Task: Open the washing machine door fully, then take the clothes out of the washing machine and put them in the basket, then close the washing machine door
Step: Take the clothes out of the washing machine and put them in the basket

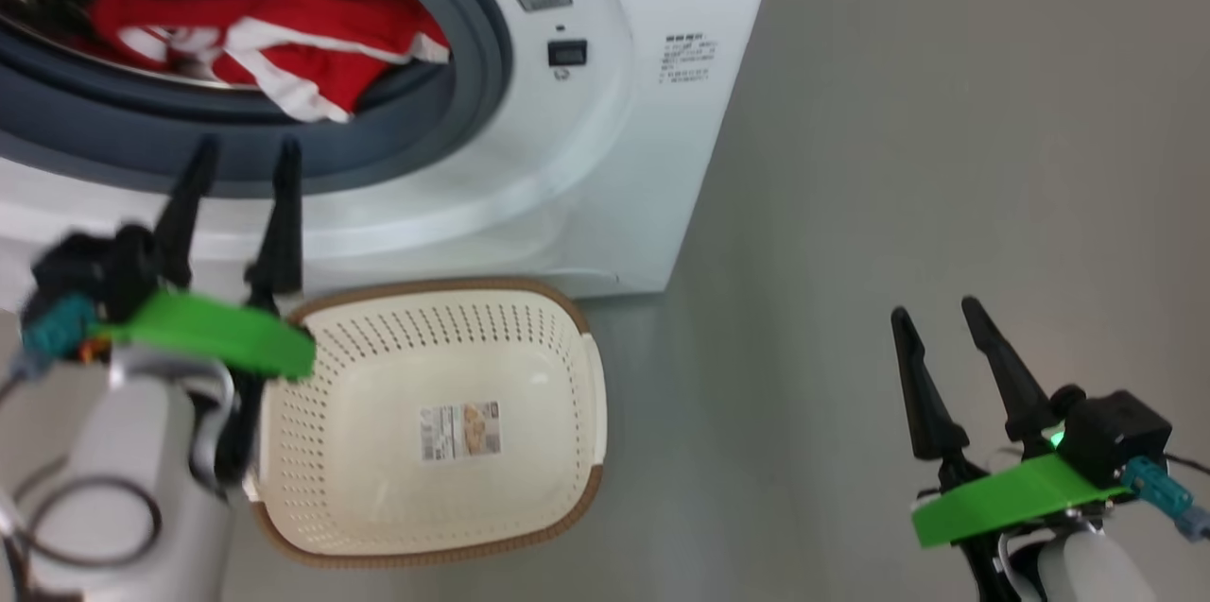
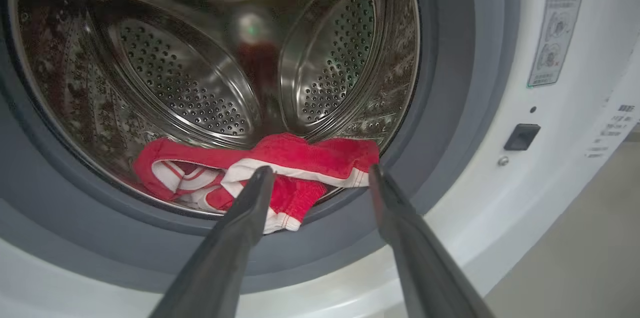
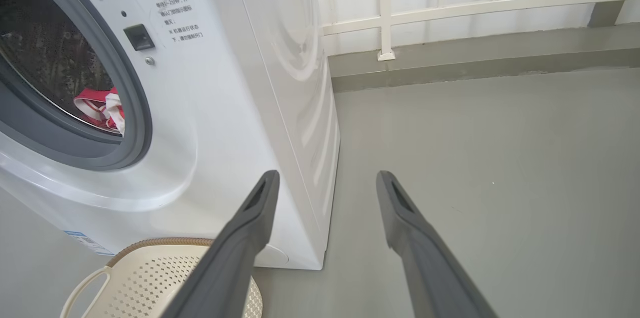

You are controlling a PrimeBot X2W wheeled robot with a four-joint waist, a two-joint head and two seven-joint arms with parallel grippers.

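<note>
So, far left: the left gripper (image 1: pixel 248 146) is held up at the washer's (image 1: pixel 605 158) mouth. Its two long dark tapered fingers are spread apart, with nothing pinched between them. In the left wrist view they're aimed straight at the clothes (image 2: pixel 300 156). It can't be told for sure whether the tips touch the fabric.

The clothes are found at the bottom of the drum (image 2: pixel 190 83), bunched up at the front. It's soft bright red fabric with white trim, and one corner is flopped over onto the smooth grey-blue rubber gasket (image 1: pixel 473 82). The drum itself is shiny steel, dotted with little holes in curved panels. The washer body is glossy white and boxy, and small printed labels are stuck on its front.

Just below the opening, the basket (image 1: pixel 567 328) is parked on the floor (image 1: pixel 945 111), close against the washer's base. It's cream plastic, a rounded rectangle with perforated walls and a brown woven-look rim. A label sticker (image 1: pixel 460 430) is seen on its bottom.

Well off to the right, the right gripper (image 1: pixel 935 308) is held over bare, smooth grey floor, fingers parted and nothing gripped.
</note>
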